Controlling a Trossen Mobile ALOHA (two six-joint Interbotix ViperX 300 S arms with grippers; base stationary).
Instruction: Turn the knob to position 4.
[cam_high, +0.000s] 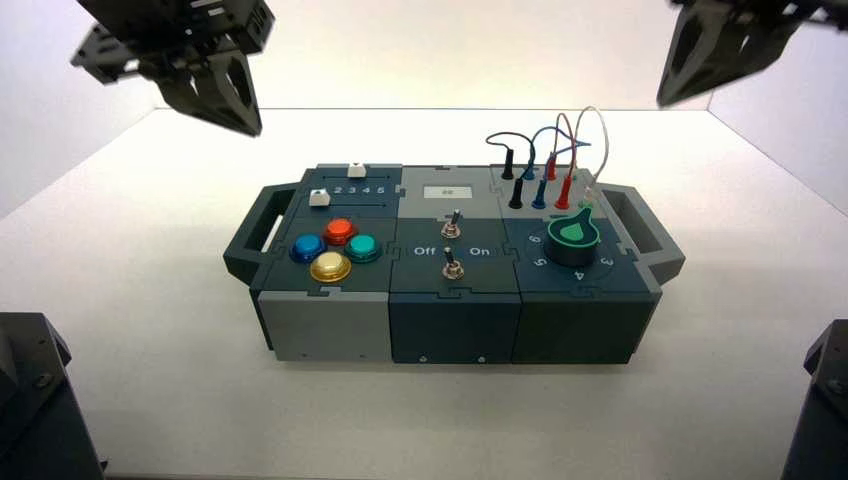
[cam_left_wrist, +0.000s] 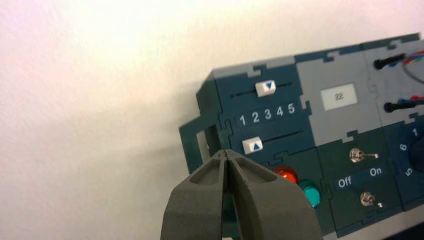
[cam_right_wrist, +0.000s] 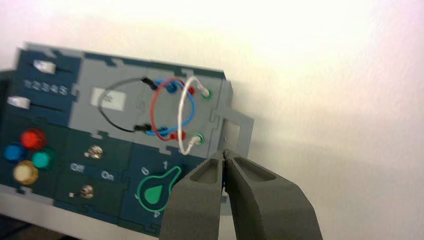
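The knob (cam_high: 573, 235), a black dial with a green teardrop pointer, sits on the right end of the box (cam_high: 455, 330). In the right wrist view the knob (cam_right_wrist: 155, 192) has its narrow end close to the numeral 1. Position 4 (cam_high: 578, 273) is a small white digit on the arc at the knob's front edge. My right gripper (cam_high: 668, 100) hangs high above and behind the box's right end, shut and empty (cam_right_wrist: 224, 154). My left gripper (cam_high: 250, 125) hangs high above the back left, shut and empty too (cam_left_wrist: 226, 152).
Left of the knob are two metal toggle switches (cam_high: 452, 245) with Off and On lettering. Further left are coloured push buttons (cam_high: 335, 250) and two white sliders (cam_left_wrist: 265, 87). Looped wires (cam_high: 550, 165) stand plugged in behind the knob. Arm bases (cam_high: 35, 400) fill the lower corners.
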